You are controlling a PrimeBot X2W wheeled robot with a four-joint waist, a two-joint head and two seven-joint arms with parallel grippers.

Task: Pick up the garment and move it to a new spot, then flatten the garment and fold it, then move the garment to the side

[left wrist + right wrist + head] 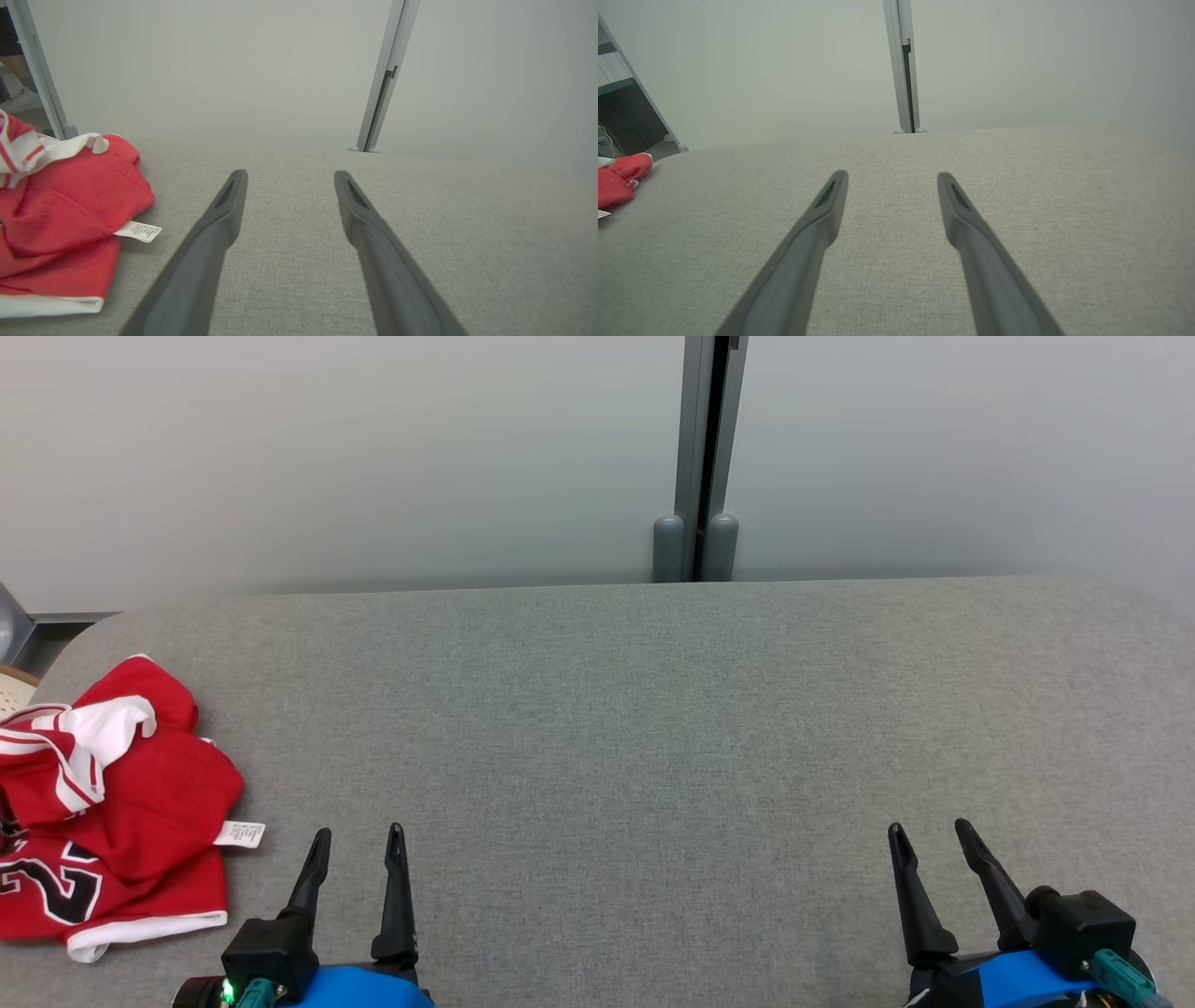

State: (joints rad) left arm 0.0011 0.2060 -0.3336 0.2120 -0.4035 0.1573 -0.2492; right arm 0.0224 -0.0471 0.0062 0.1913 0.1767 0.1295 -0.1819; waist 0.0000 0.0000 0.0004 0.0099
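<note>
Garment (121, 803): crumpled red jersey at the left end of the table (653, 709) | handling: likely light, limp, slippery; pinch the white hem (149, 926) or a shoulder | left gripper (359, 829): jaws spread, empty, over the table's near edge | right gripper (929, 824): same

Head camera looks obliquely forward and down; both wrist cameras skim the table (467, 233), all sharing the garment (154, 789).

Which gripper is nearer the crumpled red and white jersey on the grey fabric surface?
Left. The left gripper sits just right of the red jersey, close to its white label but apart. The right gripper is far off across the grey fabric surface.
</note>
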